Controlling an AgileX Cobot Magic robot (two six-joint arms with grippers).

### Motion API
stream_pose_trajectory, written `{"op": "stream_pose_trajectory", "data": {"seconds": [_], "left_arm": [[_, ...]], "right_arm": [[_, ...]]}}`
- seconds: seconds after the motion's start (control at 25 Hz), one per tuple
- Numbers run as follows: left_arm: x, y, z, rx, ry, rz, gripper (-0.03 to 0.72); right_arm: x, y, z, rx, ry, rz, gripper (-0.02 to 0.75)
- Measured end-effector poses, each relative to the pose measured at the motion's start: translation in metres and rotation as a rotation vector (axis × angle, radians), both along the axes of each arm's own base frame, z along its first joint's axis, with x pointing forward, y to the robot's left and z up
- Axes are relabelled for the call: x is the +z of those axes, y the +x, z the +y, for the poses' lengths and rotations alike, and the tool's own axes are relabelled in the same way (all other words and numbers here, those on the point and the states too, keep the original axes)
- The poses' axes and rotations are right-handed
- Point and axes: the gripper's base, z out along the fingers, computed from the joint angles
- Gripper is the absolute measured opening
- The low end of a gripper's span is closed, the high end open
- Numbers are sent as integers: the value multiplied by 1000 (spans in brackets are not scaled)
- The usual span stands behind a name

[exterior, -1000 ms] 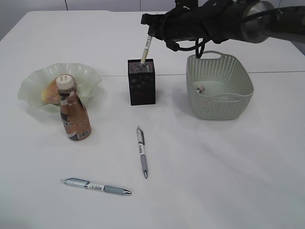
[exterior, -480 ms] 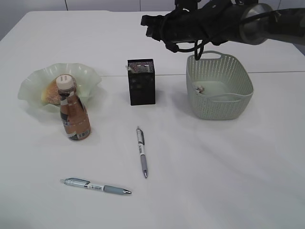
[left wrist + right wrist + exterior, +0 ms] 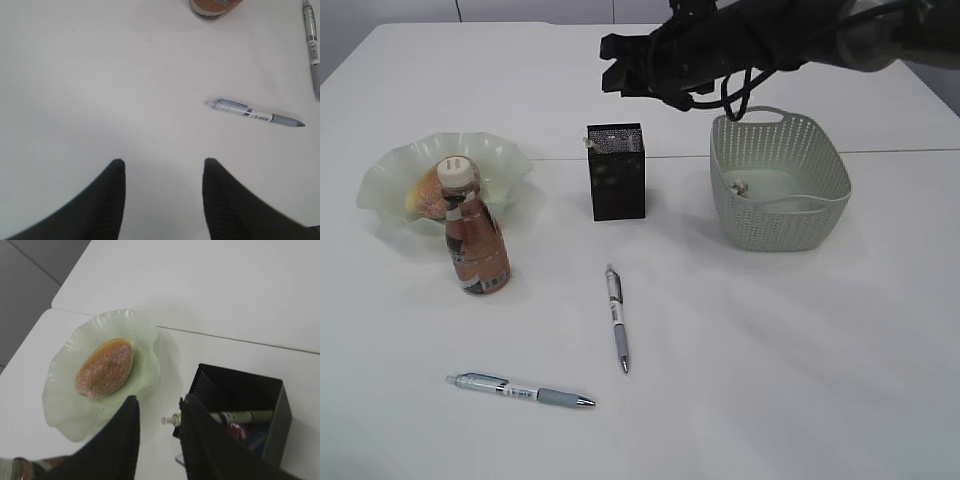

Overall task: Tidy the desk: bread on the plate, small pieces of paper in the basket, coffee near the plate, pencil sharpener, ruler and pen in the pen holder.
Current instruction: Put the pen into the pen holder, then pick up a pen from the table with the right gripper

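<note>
The desk (image 3: 800, 330) is seen as a plain white top with a thin seam running across it behind the pen holder. The plate (image 3: 505, 160), pale green with a ruffled rim, is set at the left; the bread (image 3: 104, 367) is lying inside it. The coffee (image 3: 475, 240) is stood upright just in front of the plate, its white cap overlapping the plate's rim in the exterior view.

The pen holder (image 3: 616, 180) is placed near the middle of the desk. In the right wrist view a pen-like item (image 3: 220, 417) is seen lying slanted inside it, its white tip poking over the near rim; something pink is also glimpsed inside, not identifiable. The basket (image 3: 780, 185) is positioned to the right of the pen holder, well apart from it, with small scraps (image 3: 740, 186) on its floor.

Two pens are left on the bare desk: one (image 3: 617, 318) in front of the pen holder, pointing toward the camera, and another (image 3: 520, 390) further forward and to the left, lying almost crosswise.

The right gripper (image 3: 157, 410) is held above and behind the pen holder; its jaws are seen parted with nothing between them. The left gripper (image 3: 162, 172) is held over bare desk near the crosswise pen, jaws apart, nothing gripped. The ruler could not be made out
</note>
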Motion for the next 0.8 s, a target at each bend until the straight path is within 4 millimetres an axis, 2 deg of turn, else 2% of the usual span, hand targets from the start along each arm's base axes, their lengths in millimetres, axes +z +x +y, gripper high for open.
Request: {"op": "stream_pose_trajectory", "data": {"seconds": [0.2,0.36,0.6,0.8], "left_arm": [[0,0,0,0,0,0,370],[0,0,0,0,0,0,370],[0,0,0,-1,0,2,370],[0,0,0,-2,-1,5,370]], "right_arm": [[37,-25,-11,12,-105,92,214],[54,-47,-13,36,-173,196,215],[71,-83,14,91,-342,234,217],[65,-109,32,138,-453,367,221]]}}
